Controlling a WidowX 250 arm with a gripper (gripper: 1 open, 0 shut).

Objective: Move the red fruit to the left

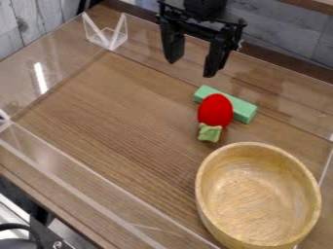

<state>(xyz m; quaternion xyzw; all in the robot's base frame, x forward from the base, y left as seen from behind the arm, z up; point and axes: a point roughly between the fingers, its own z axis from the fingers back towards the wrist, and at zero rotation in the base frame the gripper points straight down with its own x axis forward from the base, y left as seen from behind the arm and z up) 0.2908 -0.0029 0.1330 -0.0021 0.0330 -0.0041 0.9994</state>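
The arm carrying the gripper (196, 53) is cut off by the top edge, so only the dark fingers and a little of the wrist show. The red fruit (216, 109) stands in front of the green block (239, 110) and hides its middle; whether the fruit rests on the block or just near of it cannot be told. The wooden bowl (258, 195) loses some of its outer side below the near rim to the bottom edge. The clear wall (39, 146) around the table (117, 117) runs off at the left and the bottom. Dark objects (19, 236) at the near-left corner are too cropped to identify.
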